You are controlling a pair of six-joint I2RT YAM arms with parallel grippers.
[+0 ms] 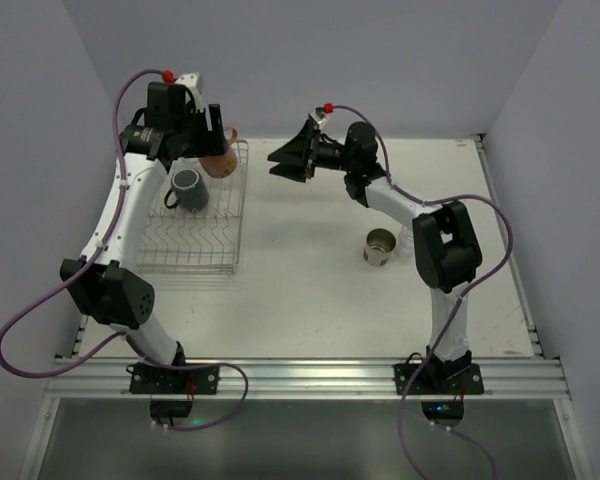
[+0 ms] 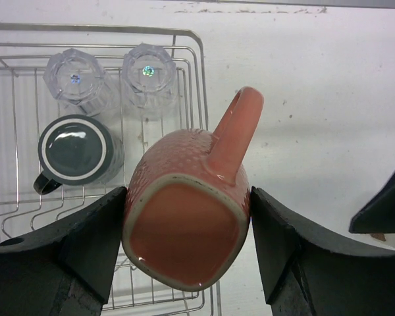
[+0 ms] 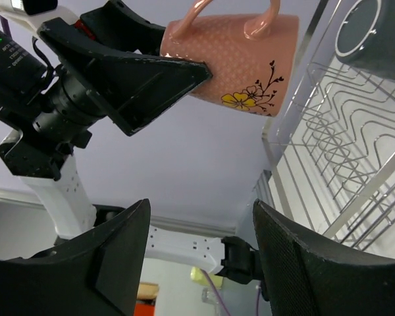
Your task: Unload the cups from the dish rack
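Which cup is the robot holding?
The pink mug, in the left gripper. The green mug and glasses sit in the rack; the tan cup stands on the table.

top view looks down from behind; both close wrist views share the pink mug (image 2: 184, 230).

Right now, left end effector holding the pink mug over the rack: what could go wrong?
1. The left end effector pinches the mug only at its base, tilted over the rack rim; a slip could drop it near the glasses.
2. The open right end effector faces it closely; arms could collide.
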